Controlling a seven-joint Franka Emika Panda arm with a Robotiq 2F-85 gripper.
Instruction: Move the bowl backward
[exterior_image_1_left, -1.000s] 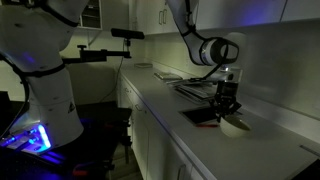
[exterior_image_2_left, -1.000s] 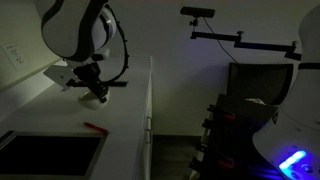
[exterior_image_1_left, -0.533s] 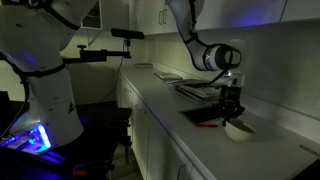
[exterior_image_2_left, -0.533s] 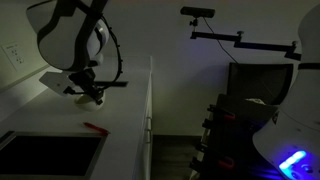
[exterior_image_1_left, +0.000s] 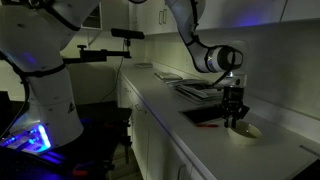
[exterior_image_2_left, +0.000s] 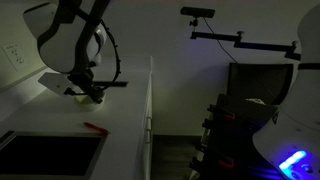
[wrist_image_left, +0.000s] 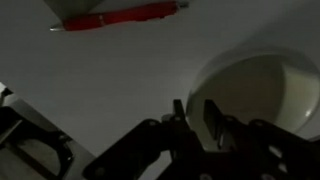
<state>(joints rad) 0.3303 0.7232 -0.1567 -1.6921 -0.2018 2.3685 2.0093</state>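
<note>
The small pale cream bowl (exterior_image_1_left: 245, 131) sits on the white counter beside the dark tray, right under my gripper (exterior_image_1_left: 236, 121). In the wrist view the bowl (wrist_image_left: 262, 88) fills the right side, and my gripper (wrist_image_left: 195, 116) has its two fingers opening around the near rim, one inside and one outside. In an exterior view the gripper (exterior_image_2_left: 92, 96) is low over the counter, and the bowl (exterior_image_2_left: 98, 99) shows only as a pale patch below it.
A flat dark tray (exterior_image_1_left: 203, 116) with a red item beside it lies next to the bowl. The red item also shows in the wrist view (wrist_image_left: 120, 17) and in an exterior view (exterior_image_2_left: 95, 127). A dark recess (exterior_image_2_left: 45, 152) sits at the counter's near end. Stacked flat things (exterior_image_1_left: 195, 88) lie further along the counter.
The gripper and the bowl have slid a short way along the counter, away from the dark tray. The gripper has begun to open.
</note>
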